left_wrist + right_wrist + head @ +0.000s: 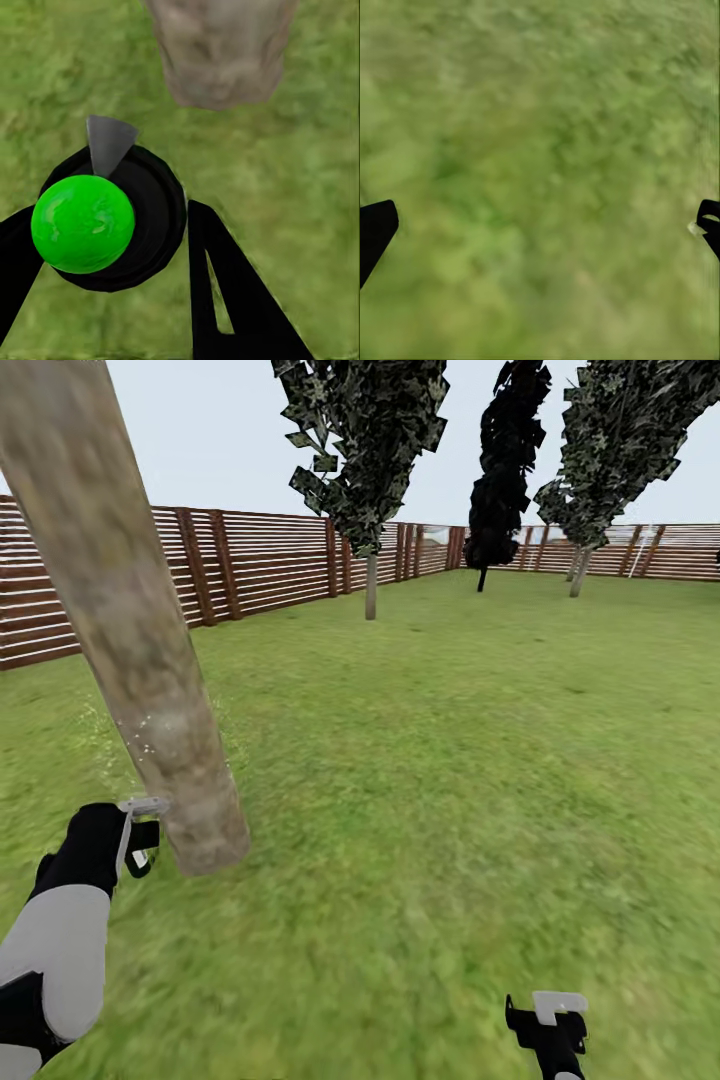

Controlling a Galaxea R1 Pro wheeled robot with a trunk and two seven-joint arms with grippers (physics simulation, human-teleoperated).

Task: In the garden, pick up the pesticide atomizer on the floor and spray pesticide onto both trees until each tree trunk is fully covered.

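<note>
The head view looks down over lawn (450, 760), trunk (140, 640) at 10 o'clock. Both wrist views face grass closely; the left shares that trunk (221, 52)

The atomizer (90, 225) sits between the black fingers (240, 300) of the left pincer (140, 838): a bright green rounded body in a black collar, with a grey wedge-shaped nozzle (109, 142) aimed at the base of the near tree trunk (130, 640). That trunk, thick and mottled grey-brown, rises from the lawn (450, 760) at about 9 o'clock in the head view and leans toward 11 o'clock; pale specks hang around its lower part. A second tree (368, 450) with a thin bare trunk and dark-green angular crown stands at 12 o'clock before the slatted fence (270, 560).
</note>
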